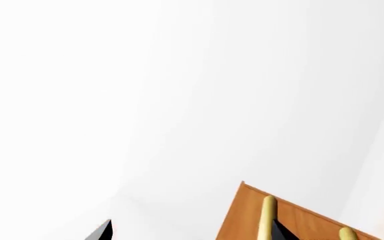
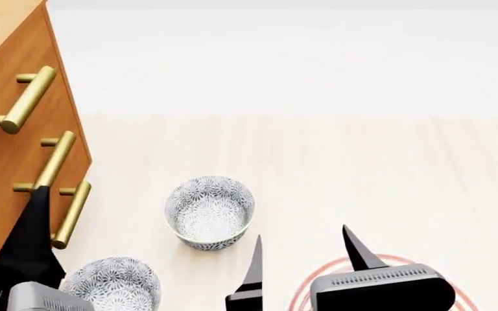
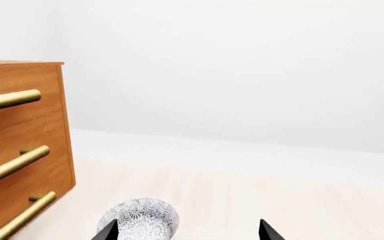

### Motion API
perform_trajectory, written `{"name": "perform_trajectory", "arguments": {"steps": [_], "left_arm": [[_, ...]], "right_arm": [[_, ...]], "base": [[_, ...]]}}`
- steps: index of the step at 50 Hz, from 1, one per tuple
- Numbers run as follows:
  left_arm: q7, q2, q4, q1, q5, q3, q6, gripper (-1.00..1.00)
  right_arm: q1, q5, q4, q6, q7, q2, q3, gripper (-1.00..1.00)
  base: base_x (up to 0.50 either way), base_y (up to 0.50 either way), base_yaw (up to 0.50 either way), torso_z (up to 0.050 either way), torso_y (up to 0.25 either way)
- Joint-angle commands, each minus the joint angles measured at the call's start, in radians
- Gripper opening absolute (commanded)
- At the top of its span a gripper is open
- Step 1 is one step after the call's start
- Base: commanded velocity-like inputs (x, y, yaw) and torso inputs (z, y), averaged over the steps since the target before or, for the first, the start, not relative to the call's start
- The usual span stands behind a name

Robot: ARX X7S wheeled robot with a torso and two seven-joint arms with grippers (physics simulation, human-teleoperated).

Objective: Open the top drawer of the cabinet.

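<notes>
While spread, left end effector (image 2: 24,194) seemingly nears cabinet (image 2: 15,65).

In the head view, the left pincer (image 2: 33,214) sits low at the left edge, its one visible dark finger (image 2: 34,227) reaching forward and up; how far its jaws are parted cannot be told there. In the left wrist view its two dark fingertips (image 1: 104,230) show well apart. The right pincer (image 2: 305,249) sits low at centre-right, its dark grey body (image 2: 379,288) behind two pointed black fingers (image 2: 253,269) spread wide, with nothing between them.
</notes>
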Motion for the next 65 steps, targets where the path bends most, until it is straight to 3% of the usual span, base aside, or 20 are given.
{"name": "perform_trajectory", "arguments": {"steps": [1, 17, 33, 65], "left_arm": [[0.038, 0.006, -0.047, -0.057, 0.0, 0.007, -0.013, 1.0], [0.075, 0.04, -0.313, -0.286, 0.03, 0.062, -0.049, 1.0], [-0.036, 0.077, -0.749, -0.558, 0.067, 0.11, -0.062, 1.0], [-0.124, 0.052, -0.924, -0.589, 0.065, 0.123, -0.069, 1.0]], "right_arm": [[-0.005, -0.002, 0.016, -0.016, 0.002, 0.004, -0.008, 1.0], [0.003, 0.011, 0.022, -0.015, 0.007, 0.01, -0.007, 1.0], [-0.014, 0.023, 0.029, -0.04, 0.009, 0.024, 0.009, 1.0], [-0.01, 0.035, 0.026, -0.049, 0.021, 0.033, -0.008, 1.0]], "base": [[0.0, 0.0, 0.0, 0.0, 0.0], [0.0, 0.0, 0.0, 0.0, 0.0], [0.0, 0.0, 0.0, 0.0, 0.0], [0.0, 0.0, 0.0, 0.0, 0.0]]}}
